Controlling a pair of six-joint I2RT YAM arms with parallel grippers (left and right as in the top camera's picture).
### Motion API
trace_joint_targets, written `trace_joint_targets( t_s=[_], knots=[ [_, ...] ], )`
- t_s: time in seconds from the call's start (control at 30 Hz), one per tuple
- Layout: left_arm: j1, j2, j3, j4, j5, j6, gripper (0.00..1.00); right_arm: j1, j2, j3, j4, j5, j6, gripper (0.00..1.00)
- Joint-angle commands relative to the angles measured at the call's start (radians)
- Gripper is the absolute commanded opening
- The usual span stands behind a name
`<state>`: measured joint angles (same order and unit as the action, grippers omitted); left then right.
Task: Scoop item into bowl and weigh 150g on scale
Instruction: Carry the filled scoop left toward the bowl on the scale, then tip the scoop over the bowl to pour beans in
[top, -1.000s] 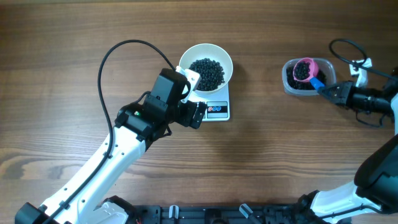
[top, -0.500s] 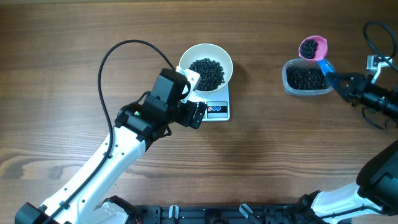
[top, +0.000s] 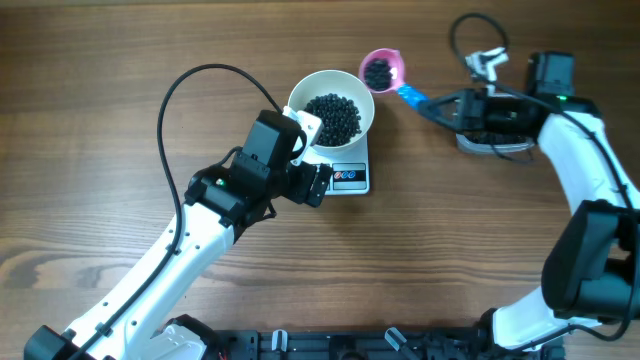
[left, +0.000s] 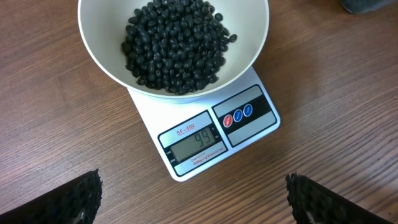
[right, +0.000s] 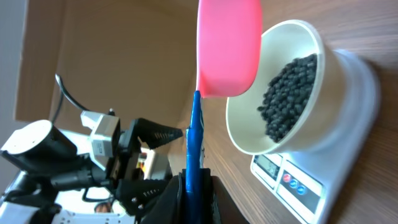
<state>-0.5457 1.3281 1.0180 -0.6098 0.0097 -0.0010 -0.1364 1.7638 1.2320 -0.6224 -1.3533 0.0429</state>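
The white bowl stands on the scale with a heap of black beans in it. The scale's display reads 99. My right gripper is shut on the blue handle of a pink scoop. The scoop holds a few beans and hangs just right of the bowl's rim. In the right wrist view the scoop is level, beside and above the bowl. My left gripper is open at the scale's left side, its fingertips wide apart and empty.
The clear tub is mostly hidden under my right arm. A black cable loops over the table left of the bowl. More cable arcs above the right wrist. Bare wood lies in front of the scale.
My right gripper has carried the pink scoop with beans from the tub at the right across to the bowl's right rim. The left arm has not moved.
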Motion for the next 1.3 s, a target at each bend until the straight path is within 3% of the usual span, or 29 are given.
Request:
trace_joint_targets(
  t_s=[0.0,0.23,0.73,0.9,1.1,1.27],
  knots=[
    [0.005,0.003,-0.006,0.000,0.012,0.016,1.00,0.082,0.013,0.003,0.040,0.150,0.072,0.04],
    [0.005,0.003,-0.006,0.000,0.012,0.016,1.00,0.172,0.008,0.004,0.112,0.225,0.062,0.04],
    [0.005,0.003,-0.006,0.000,0.012,0.016,1.00,0.187,-0.139,0.004,0.154,0.450,0.029,0.04],
    [0.005,0.003,-0.006,0.000,0.012,0.016,1.00,0.291,-0.141,0.008,0.145,0.547,-0.019,0.04],
    [0.005,0.003,-0.006,0.000,0.012,0.016,1.00,0.313,-0.152,0.008,0.133,0.628,-0.076,0.04],
    [0.005,0.003,-0.006,0.000,0.012,0.016,1.00,0.361,-0.197,0.008,0.100,0.765,-0.204,0.04]
  ],
)
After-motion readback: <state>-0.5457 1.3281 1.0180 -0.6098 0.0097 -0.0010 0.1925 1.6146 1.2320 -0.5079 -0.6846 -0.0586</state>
